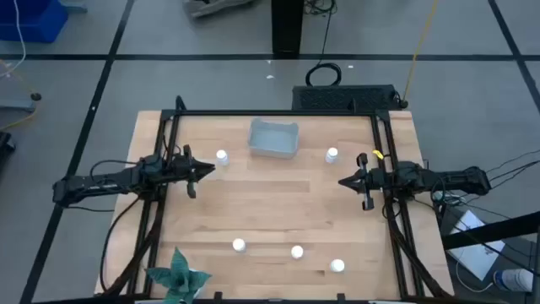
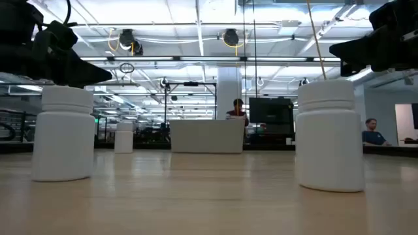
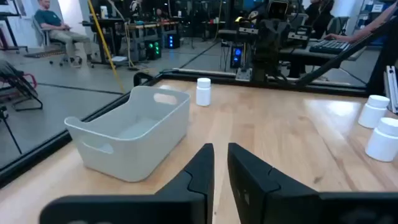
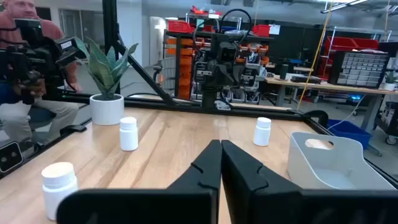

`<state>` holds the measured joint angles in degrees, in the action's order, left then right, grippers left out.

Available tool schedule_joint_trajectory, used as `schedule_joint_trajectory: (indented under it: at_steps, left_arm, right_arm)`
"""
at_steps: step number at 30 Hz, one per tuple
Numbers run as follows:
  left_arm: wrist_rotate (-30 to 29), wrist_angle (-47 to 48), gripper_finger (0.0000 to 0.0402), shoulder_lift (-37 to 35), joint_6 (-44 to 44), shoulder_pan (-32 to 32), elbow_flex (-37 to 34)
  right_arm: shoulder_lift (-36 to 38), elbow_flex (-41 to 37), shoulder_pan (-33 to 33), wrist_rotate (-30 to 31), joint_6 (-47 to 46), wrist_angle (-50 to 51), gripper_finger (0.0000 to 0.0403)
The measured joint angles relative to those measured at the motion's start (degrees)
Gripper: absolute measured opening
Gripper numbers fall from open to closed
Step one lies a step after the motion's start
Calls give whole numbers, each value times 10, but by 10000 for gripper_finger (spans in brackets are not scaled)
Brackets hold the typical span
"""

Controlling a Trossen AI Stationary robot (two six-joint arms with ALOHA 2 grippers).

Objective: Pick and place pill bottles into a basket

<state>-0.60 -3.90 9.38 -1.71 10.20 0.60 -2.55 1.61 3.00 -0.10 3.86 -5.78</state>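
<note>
Tabletop holds scattered pill bottles [image 1: 222,157], seemingly empty basket [image 1: 273,139]; right pincer closed, left slightly open, both empty

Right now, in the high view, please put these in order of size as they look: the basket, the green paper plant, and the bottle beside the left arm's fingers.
1. Green paper plant, though the picture's edge cuts it off.
2. Basket, looking close to the plant, so this order is unsure.
3. Bottle, clearly the smallest.
</note>
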Motion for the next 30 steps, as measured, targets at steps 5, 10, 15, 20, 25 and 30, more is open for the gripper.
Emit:
schedule_joint_trajectory:
  at_steps: [5, 10, 15, 20, 25, 30]
  left_arm:
    - [-10, -22, 51, 0, 1, 0, 0]
    - [-10, -36, 51, 0, 0, 0, 0]
    - [-10, -36, 51, 0, 0, 0, 0]
    - [-27, -40, 51, 0, 7, 0, 0]
    - [-50, -39, 51, 0, -37, 0, 0]
    - [-35, -57, 51, 0, -17, 0, 0]
  right_arm:
    - [0, 0, 0, 0, 0, 0, 4]
    - [0, 0, 0, 0, -1, 0, 4]
    - [0, 0, 0, 0, 9, 0, 4]
    - [0, 0, 0, 0, 29, 0, 4]
    - [0, 0, 0, 1, 24, -1, 4]
    - [0, 0, 0, 87, -18, -49, 4]
